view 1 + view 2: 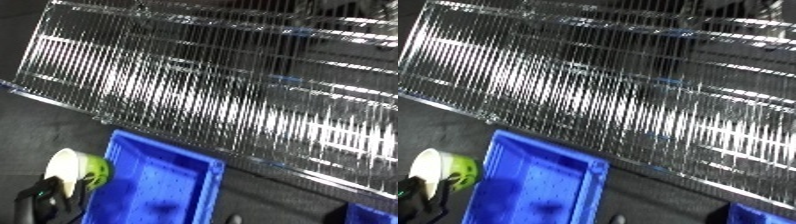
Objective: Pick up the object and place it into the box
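Observation:
My left hand (44, 197) comes in at the lower left, black fingers curled round a white and light-green cup-like object (78, 169). The object is held just left of the blue bin (151, 185), beside its left rim and outside it. The bin (531, 185) stands open on the dark floor below the wire shelving, and its inside shows nothing. My right hand just shows its tip at the bottom edge, right of the blue bin, in both views.
A wide chrome wire shelf (611, 95) runs slantwise across the upper part of both views. The corner of a second blue bin (758, 215) shows at the lower right. Dark floor lies between the shelf and the bins.

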{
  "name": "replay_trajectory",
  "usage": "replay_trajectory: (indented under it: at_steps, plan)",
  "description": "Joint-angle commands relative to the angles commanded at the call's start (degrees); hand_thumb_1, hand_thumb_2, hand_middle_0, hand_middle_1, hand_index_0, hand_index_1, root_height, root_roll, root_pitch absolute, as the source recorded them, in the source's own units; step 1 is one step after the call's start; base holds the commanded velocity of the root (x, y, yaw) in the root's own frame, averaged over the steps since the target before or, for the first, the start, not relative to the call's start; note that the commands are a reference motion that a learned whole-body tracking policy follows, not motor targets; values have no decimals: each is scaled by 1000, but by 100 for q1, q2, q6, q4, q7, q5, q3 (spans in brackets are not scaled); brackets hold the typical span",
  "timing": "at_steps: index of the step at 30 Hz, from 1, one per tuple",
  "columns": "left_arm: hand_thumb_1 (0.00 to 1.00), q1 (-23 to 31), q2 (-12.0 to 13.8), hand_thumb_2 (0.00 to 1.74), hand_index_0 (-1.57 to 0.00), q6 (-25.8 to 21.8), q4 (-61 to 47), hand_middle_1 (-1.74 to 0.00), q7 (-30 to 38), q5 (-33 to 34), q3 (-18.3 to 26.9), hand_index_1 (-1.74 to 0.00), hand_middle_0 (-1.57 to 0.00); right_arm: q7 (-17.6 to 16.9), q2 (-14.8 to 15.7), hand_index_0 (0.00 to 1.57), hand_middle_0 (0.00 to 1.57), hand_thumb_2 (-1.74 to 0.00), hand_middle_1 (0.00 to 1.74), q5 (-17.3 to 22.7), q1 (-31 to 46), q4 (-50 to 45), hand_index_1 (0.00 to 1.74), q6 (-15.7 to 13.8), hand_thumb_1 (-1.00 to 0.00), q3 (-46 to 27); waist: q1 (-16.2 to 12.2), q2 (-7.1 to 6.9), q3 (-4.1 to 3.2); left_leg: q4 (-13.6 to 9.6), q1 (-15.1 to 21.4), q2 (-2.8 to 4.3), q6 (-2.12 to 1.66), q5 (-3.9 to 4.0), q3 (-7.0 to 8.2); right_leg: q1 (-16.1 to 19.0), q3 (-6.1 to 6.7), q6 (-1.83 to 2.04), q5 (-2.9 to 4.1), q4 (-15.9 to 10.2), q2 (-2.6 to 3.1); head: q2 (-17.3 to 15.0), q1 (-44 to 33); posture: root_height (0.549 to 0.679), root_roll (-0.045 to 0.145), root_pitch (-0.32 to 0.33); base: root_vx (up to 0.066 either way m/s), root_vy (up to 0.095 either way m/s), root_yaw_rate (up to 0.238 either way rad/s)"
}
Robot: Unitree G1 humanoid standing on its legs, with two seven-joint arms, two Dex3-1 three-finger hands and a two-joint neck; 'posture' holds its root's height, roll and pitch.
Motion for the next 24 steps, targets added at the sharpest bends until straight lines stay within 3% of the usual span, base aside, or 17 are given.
replay_trajectory:
  at_steps: [3,5,7,8,10,11,13,15,17,18,20,22,24]
  plan:
    - [1000,-193,54,1740,-1570,142,389,-1740,-205,-216,-31,-1740,-1570,111,-21,0,0,0,0,-56,57,87,0,0,0,26,-49,-92,0,-68,87,40,6,14,-7,91,13,-10,-11,-54,25,-46,-254,642,33,55,14,16,-11]
    - [850,-377,94,1479,-1334,324,760,-1479,-416,-451,-89,-1479,-1334,179,-47,0,0,0,0,-67,63,134,0,29,0,71,-89,-152,0,-146,146,70,1,43,5,154,37,-14,-5,-132,60,-65,-365,644,33,52,3,16,-9]
    - [800,-424,97,1392,-1256,387,862,-1392,-497,-531,-106,-1392,-1256,186,-49,0,0,0,0,-71,57,143,0,40,0,86,-101,-163,0,-166,161,77,-2,53,11,169,46,-15,-2,-153,70,-66,-396,644,33,51,-2,15,-4]
    - [700,-515,93,1218,-1099,563,1077,-1218,-711,-700,-143,-1218,-1099,179,-48,0,0,0,0,-78,34,148,0,61,0,130,-129,-179,0,-200,185,92,-6,68,24,189,64,-17,4,-189,86,-74,-456,644,33,50,-7,22,-16]
    - [650,-560,91,1131,-1020,628,1178,-1131,-819,-775,-152,-1131,-1020,172,-48,0,0,0,0,-84,21,149,0,68,0,150,-145,-183,0,-212,193,97,-5,73,32,192,73,-18,6,-201,92,-78,-500,644,33,50,-9,22,-18]
    - [550,-657,113,957,-864,769,1411,-957,-1042,-905,-163,-957,-864,170,-57,0,0,0,0,-99,-10,151,0,86,0,191,-180,-190,0,-236,208,111,-6,83,48,195,90,-20,10,-229,101,-50,-556,645,33,49,-21,23,-38]
    - [500,-699,131,870,-785,811,1516,-870,-1130,-955,-161,-870,-785,178,-64,0,0,0,0,-112,-21,154,0,93,0,200,-196,-195,0,-245,214,115,-6,85,55,198,98,-21,13,-243,106,-32,-570,645,33,49,-19,15,-36]
    - [350,-807,206,609,-549,914,1845,-609,-1411,-1079,-143,-609,-549,211,-84,0,0,0,0,-162,-47,153,0,120,0,209,-242,-219,0,-261,236,125,-5,84,70,215,125,-24,20,-289,129,27,-590,645,33,49,-17,10,-54]
    - [300,-832,226,522,-471,943,1932,-522,-1491,-1112,-139,-522,-471,216,-88,0,0,0,0,-175,-54,150,0,124,0,212,-254,-225,0,-263,241,125,-3,82,74,221,131,-26,23,-303,137,42,-586,645,32,49,-14,4,-55]
    - [200,-872,245,348,-314,997,2077,-348,-1628,-1174,-144,-348,-314,210,-89,0,0,0,0,-185,-72,144,0,126,0,225,-270,-232,0,-270,249,124,-1,83,81,229,141,-28,30,-331,150,75,-580,646,32,49,-15,2,-40]
    - [150,-891,246,261,-235,1020,2126,-261,-1682,-1202,-152,-261,-235,204,-87,0,0,0,0,-188,-83,141,0,127,0,232,-276,-233,0,-275,249,125,0,86,85,229,143,-28,33,-342,153,95,-576,646,32,49,-16,-2,-34]
    - [0,-934,240,0,0,1041,2250,0,-1827,-1256,-175,0,0,185,-81,0,0,0,0,-190,-113,125,0,136,0,246,-288,-238,0,-293,249,129,-2,94,91,231,150,-25,51,-379,158,126,-541,646,32,51,-12,-12,-24]
    - [0,-948,239,0,0,1044,2306,0,-1892,-1274,-186,0,0,177,-78,0,0,0,0,-193,-126,113,0,147,0,248,-293,-242,0,-300,246,131,-6,97,91,230,153,-20,64,-402,160,164,-512,646,31,52,-10,-16,-31]
